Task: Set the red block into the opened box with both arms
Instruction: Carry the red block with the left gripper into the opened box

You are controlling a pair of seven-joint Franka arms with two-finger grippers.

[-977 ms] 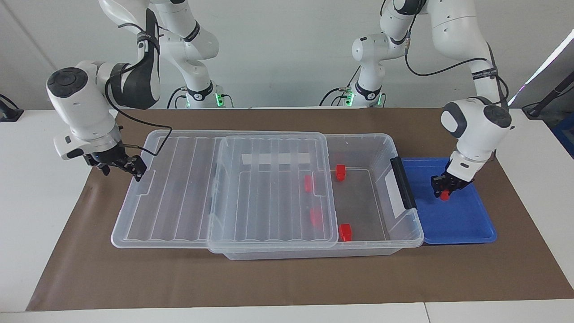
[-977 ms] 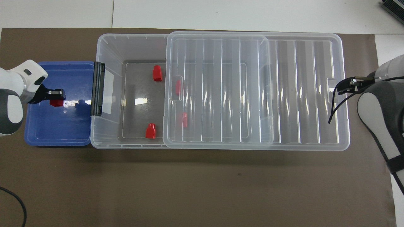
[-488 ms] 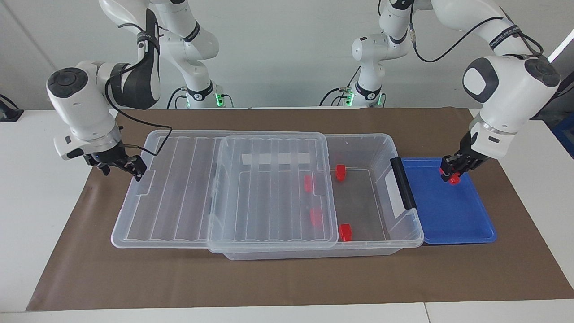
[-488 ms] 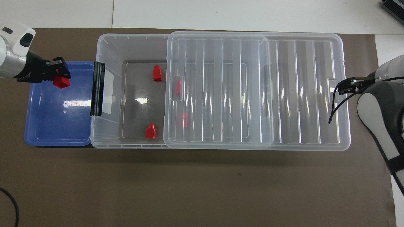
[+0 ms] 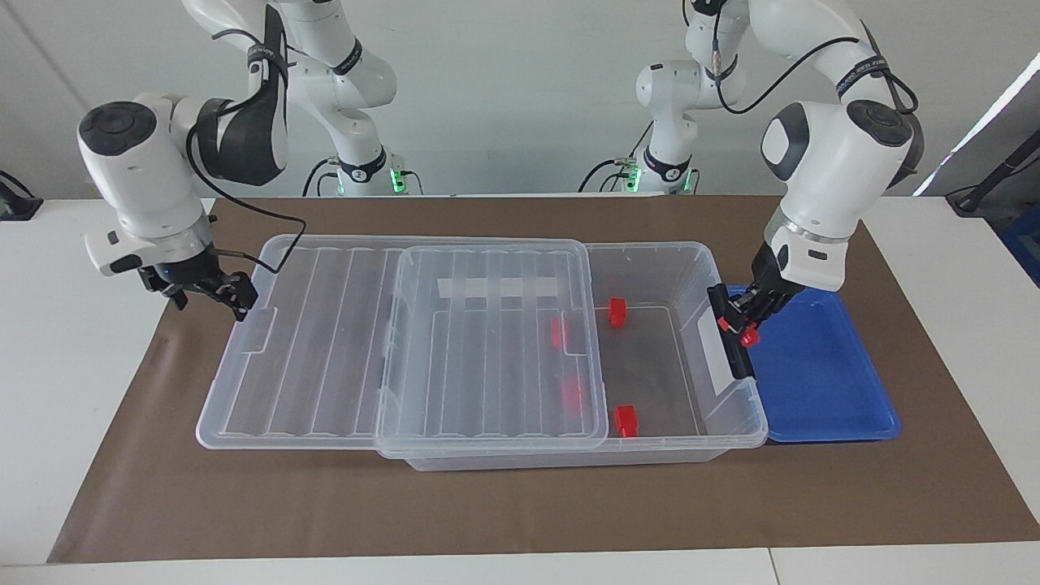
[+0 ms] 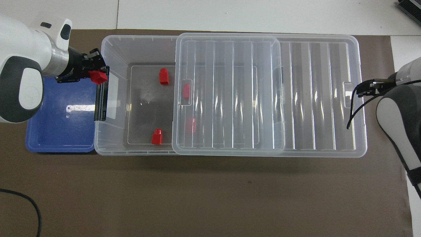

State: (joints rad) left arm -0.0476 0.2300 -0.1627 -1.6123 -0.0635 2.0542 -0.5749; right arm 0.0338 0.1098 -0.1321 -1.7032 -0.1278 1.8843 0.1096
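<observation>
My left gripper [image 5: 739, 323] [image 6: 95, 74] is shut on a small red block [image 5: 747, 334] [image 6: 99, 77], held in the air over the black end clip [image 5: 729, 341] [image 6: 100, 102] of the clear box [image 5: 650, 253] [image 6: 108, 42]. The ribbed lid [image 5: 487, 357] [image 6: 230, 92] is slid toward the right arm's end, so the box's clip end lies uncovered. Several red blocks lie inside: two in the uncovered part [image 5: 617, 312] [image 5: 626, 420], two under the lid [image 5: 558, 331]. My right gripper [image 5: 238, 301] [image 6: 361, 89] is open, its tips at the lid's end rim by the tab.
A blue tray [image 5: 821, 382] [image 6: 59, 131] lies against the box's clip end, with nothing in it. The bases of my two white arms with green lights [image 5: 361, 166] [image 5: 666, 162] stand at the robots' edge. A brown mat [image 5: 520, 504] covers the table.
The left gripper lifted the red block out of the blue tray and carried it to above the box's clip end. The right gripper rose slightly, and the lid shifted a little toward the right arm's end.
</observation>
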